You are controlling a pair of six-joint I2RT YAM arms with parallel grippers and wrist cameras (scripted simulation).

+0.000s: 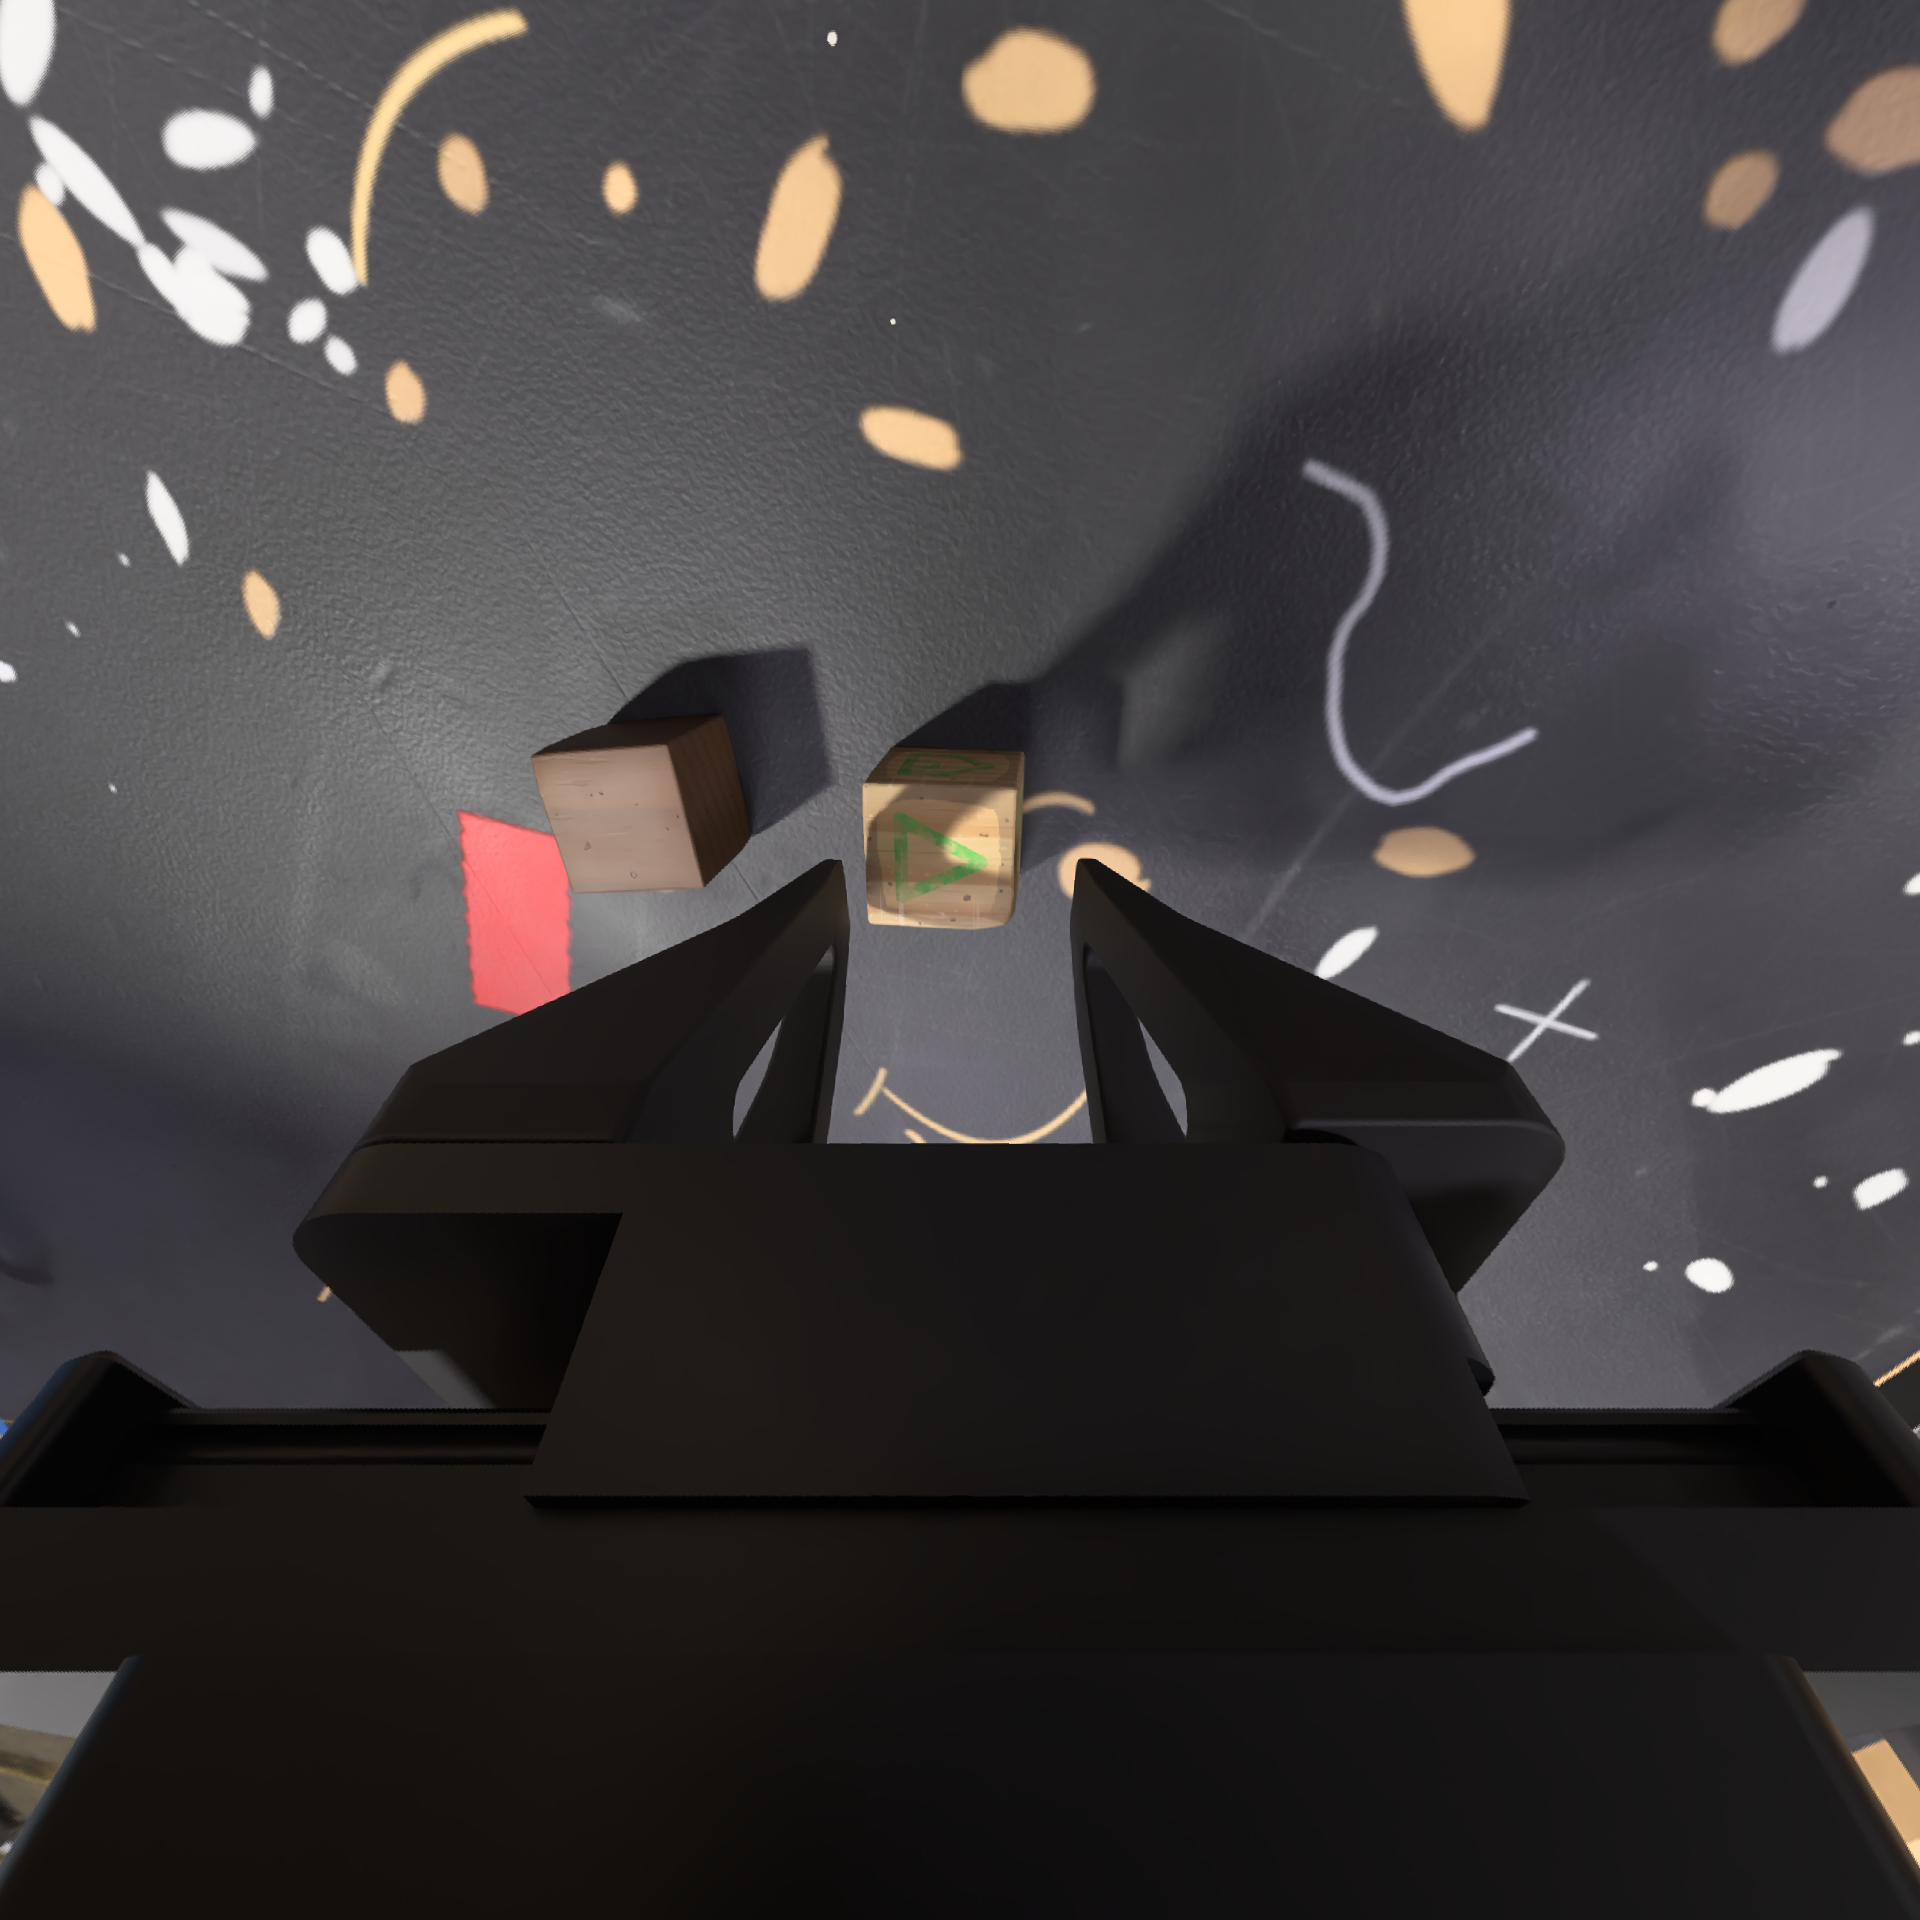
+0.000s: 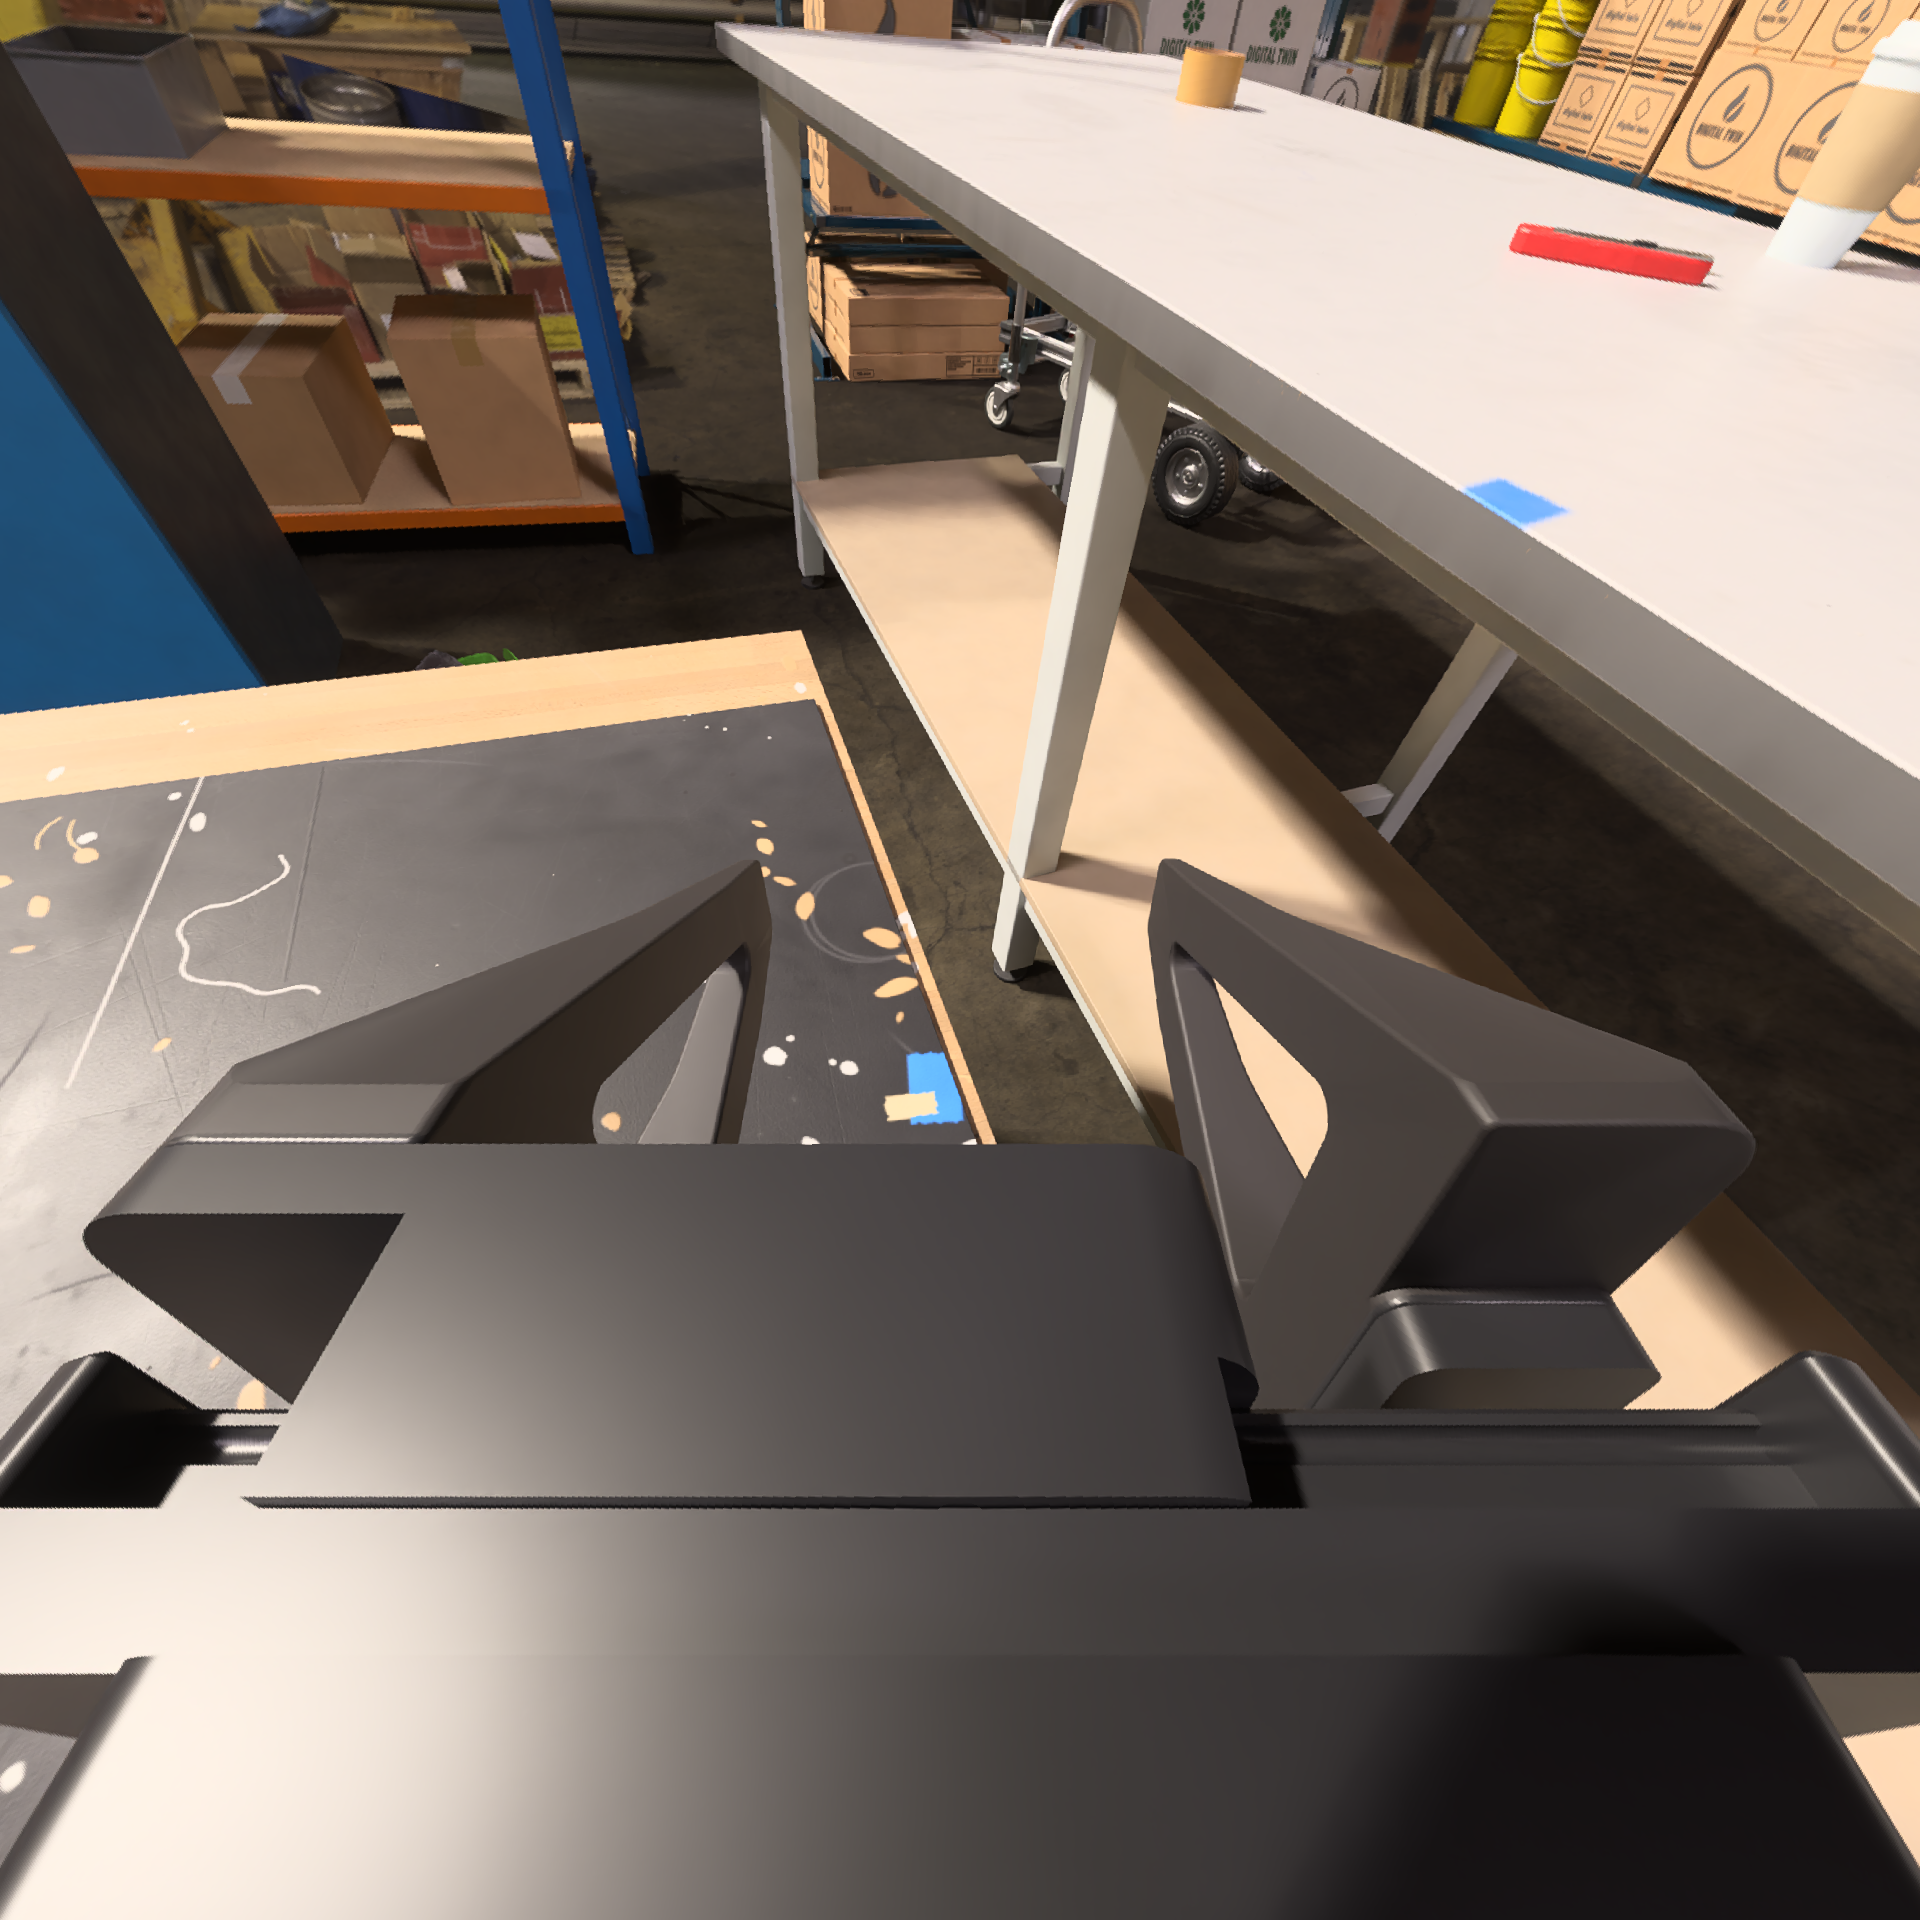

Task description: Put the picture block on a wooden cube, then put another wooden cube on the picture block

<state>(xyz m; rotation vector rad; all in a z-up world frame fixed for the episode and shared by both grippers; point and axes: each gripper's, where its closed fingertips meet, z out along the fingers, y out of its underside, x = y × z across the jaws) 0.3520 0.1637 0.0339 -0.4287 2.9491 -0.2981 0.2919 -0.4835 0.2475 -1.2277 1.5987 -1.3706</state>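
Observation:
In the left wrist view the picture block point(image 1: 940, 836), pale wood with a green triangle on its faces, sits on the dark speckled mat point(image 1: 1143, 364). A plain wooden cube point(image 1: 639, 800) sits just left of it, apart from it. My left gripper point(image 1: 958, 883) is open and empty; its fingertips hover above, on either side of the picture block's near edge. My right gripper point(image 2: 956, 894) is open and empty, over the mat's right edge point(image 2: 894, 862). No block shows in the right wrist view. I see only one plain cube.
A red patch point(image 1: 514, 914) lies on the mat left of the plain cube. In the right wrist view a white workbench point(image 2: 1455, 343) stands beyond the table's edge with a red tool point(image 2: 1610, 255), a cup point(image 2: 1849, 177) and a tape roll point(image 2: 1208, 78); shelving point(image 2: 416, 312) holds boxes.

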